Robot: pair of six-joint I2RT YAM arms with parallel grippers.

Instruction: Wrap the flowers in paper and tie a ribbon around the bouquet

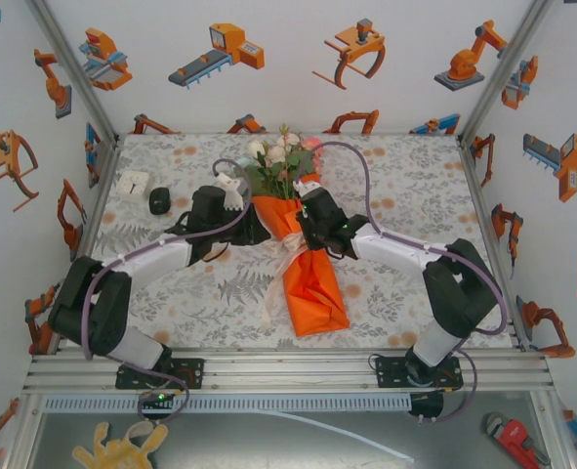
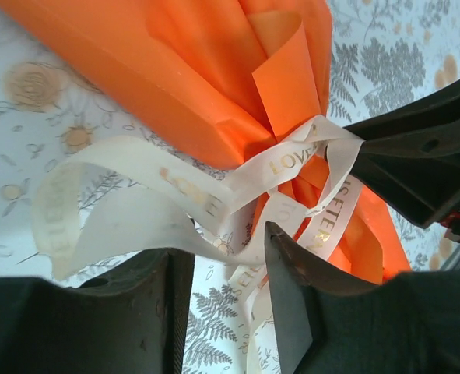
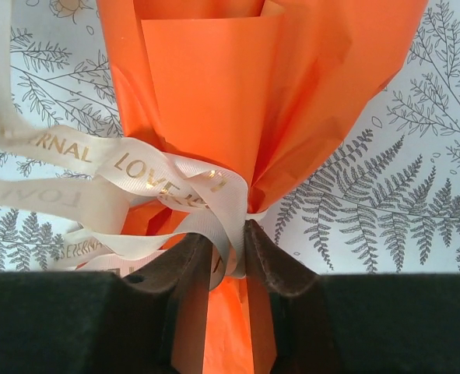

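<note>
— Why's the right gripper (image 3: 226, 234) tucked in so tight?
— Its fingers are closing on the ribbon (image 3: 159, 175) at the waist, I'd say to keep the tie snug. The left gripper (image 2: 228, 245) has its fingers spread, floppy satin tails draped between.
— And the bouquet (image 1: 312, 293)?
— Lying on the table (image 1: 415, 195), crisp orange paper (image 2: 136, 62) gathered to a cone, flowers (image 1: 280, 156) pointing away.

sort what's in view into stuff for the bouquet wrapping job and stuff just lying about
For the job:
- flowers
- orange paper
- ribbon
- left pincer, open by the ribbon
- right pincer, closing on the ribbon

Lying about:
- white square block
- small black object
- red wrench
</note>
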